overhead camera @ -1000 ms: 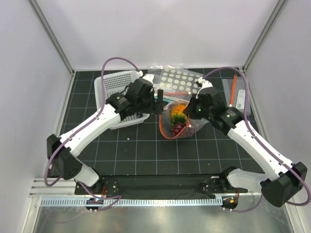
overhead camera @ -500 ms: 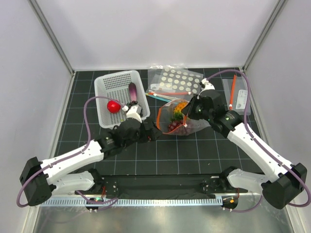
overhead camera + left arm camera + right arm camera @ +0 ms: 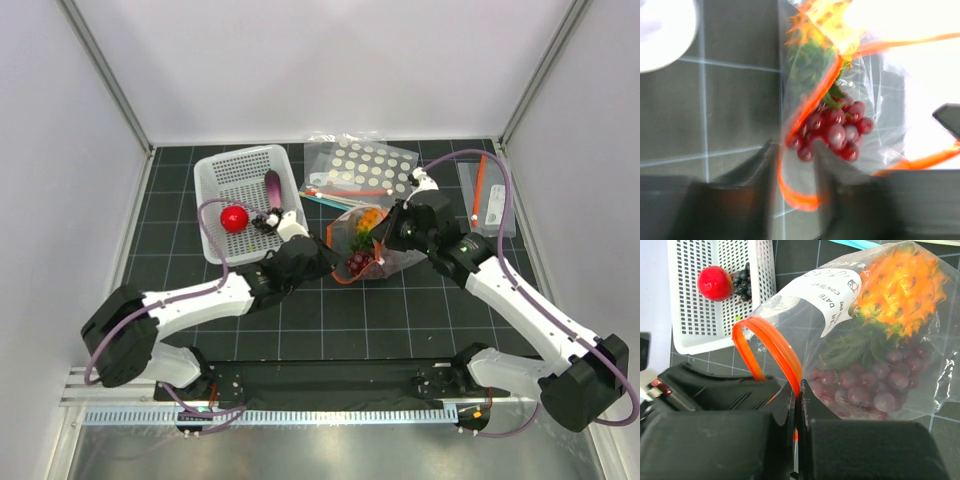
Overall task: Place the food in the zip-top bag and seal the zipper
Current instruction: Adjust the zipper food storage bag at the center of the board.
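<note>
Zip-top bag [image 3: 372, 250], light, soft, crinkly, lies mid-bench [image 3: 400, 320] holding pineapple [image 3: 900, 290] and grapes [image 3: 865, 385], right pincer [image 3: 796, 405] pinching its stiffer zip strip [image 3: 772, 347], left pincer [image 3: 795, 200] closing on it, likely the best hold.

Overhead the light is soft and even, the picture sharp. My left wrist view is motion-blurred, glare whitening the zip-top bag [image 3: 875, 145].

Overhead view plus wrist close-ups of bag [image 3: 850, 335]
</note>
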You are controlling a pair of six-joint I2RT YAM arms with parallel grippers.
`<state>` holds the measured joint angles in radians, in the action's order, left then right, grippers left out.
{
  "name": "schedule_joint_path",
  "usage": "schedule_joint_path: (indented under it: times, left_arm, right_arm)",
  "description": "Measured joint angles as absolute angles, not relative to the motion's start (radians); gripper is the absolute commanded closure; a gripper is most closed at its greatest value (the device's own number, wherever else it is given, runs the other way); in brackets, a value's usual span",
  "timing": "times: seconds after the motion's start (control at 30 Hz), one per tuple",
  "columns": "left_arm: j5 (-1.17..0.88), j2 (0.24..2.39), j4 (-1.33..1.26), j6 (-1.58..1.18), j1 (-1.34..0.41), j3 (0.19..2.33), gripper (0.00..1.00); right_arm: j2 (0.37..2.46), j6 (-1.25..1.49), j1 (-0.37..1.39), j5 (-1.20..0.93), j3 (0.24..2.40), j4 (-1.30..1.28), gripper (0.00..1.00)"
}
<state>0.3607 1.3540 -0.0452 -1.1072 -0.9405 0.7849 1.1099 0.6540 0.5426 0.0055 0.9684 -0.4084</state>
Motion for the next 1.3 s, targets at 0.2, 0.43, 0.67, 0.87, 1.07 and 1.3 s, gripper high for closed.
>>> schedule_joint_path:
  times: [0.2,0.43,0.67,0.87,1.07,1.3]
  left_arm:
    - [0.336,1.45,-0.059,-1.072,-0.941,0.849,1.0]
    - [0.302,1.45,0.112,-0.951,-0.934,1.082,1.0]
    - [0.238,1.442,0.24,-0.881,-0.906,1.159,1.0]
    - [0.179,1.47,0.335,-0.846,-0.876,1.242,1.0]
    - [0.124,1.475,0.401,-0.82,-0.84,1.28,1.0]
    - [0.015,1.474,0.495,-0.805,-0.831,1.327,1.0]
  right_arm:
    - [1.092,0.632,0.542,-0.003,0.967,-0.412,0.55]
    - [1.055,0.529,0.542,0.106,0.995,-0.464,0.44]
    - [1.134,0.466,0.542,0.236,1.063,-0.504,0.47]
    - [1.16,0.424,0.545,0.3,1.074,-0.517,0.78]
    - [1.168,0.417,0.563,0.308,1.079,-0.555,0.99]
    - [1.11,0.447,0.696,0.329,1.215,-0.768,0.99]
